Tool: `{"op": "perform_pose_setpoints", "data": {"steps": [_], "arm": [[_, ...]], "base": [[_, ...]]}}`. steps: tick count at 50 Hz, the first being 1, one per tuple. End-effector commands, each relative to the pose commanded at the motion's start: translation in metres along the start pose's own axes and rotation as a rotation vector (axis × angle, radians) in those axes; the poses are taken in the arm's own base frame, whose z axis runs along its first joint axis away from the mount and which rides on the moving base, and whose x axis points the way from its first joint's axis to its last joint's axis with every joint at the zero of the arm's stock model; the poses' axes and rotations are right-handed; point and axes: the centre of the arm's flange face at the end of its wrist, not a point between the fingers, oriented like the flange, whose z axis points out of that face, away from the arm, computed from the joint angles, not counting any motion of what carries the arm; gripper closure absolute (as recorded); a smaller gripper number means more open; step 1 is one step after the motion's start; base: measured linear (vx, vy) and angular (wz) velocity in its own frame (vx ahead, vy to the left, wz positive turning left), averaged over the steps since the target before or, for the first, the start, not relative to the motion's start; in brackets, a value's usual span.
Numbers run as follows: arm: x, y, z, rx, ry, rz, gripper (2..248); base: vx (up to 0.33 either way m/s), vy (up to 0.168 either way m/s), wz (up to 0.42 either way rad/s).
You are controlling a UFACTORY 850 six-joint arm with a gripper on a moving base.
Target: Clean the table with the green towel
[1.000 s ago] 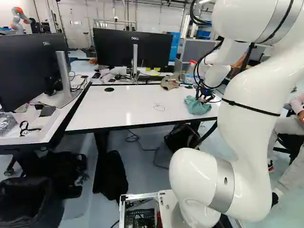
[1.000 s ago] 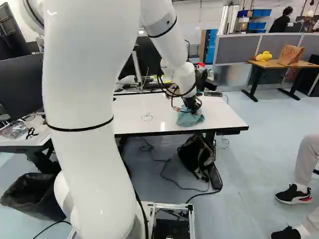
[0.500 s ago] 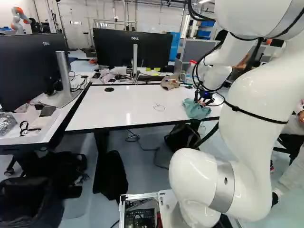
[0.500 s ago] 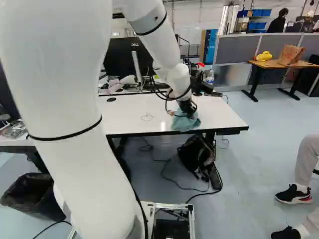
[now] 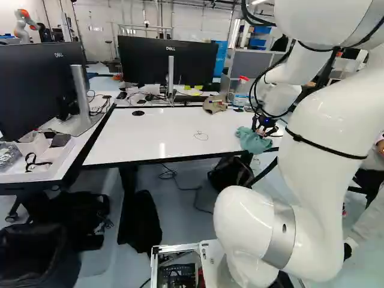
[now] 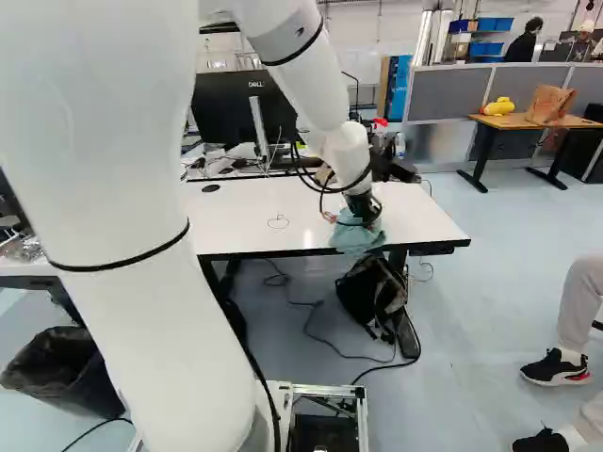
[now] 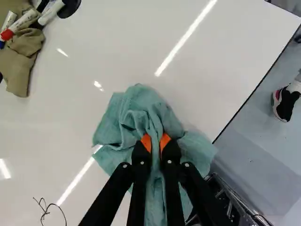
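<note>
Green towel (image 7: 134, 110), one, crumpled: lay on the white table (image 5: 174, 132) by the edge nearest the base. Gripper (image 5: 261, 129), black, two-fingered: stood nearly closed, its orange pads (image 7: 146, 141) pinching a fold of the towel from both sides. Brown cloth (image 7: 16, 68), one, markers (image 7: 51, 13) upon it: lay apart from the towel. Thin dark loop (image 7: 45, 213), one: rested on the tabletop.
</note>
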Motion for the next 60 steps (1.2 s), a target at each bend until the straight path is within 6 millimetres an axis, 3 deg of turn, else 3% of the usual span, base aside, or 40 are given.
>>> {"op": "perform_pose_setpoints", "data": {"steps": [15,26,50,60], "arm": [[0.011,0.009,0.003,-0.010,0.008,0.021,209],[0.012,0.007,-0.006,-0.003,0.024,0.018,209],[0.001,-0.033,-0.037,0.053,0.063,-0.054,209],[-0.011,-0.045,-0.040,0.068,0.055,-0.082,209]], "base": [[0.000,0.000,0.000],[0.000,0.000,0.000],[0.000,0.000,0.000],[0.000,0.000,0.000]]}}
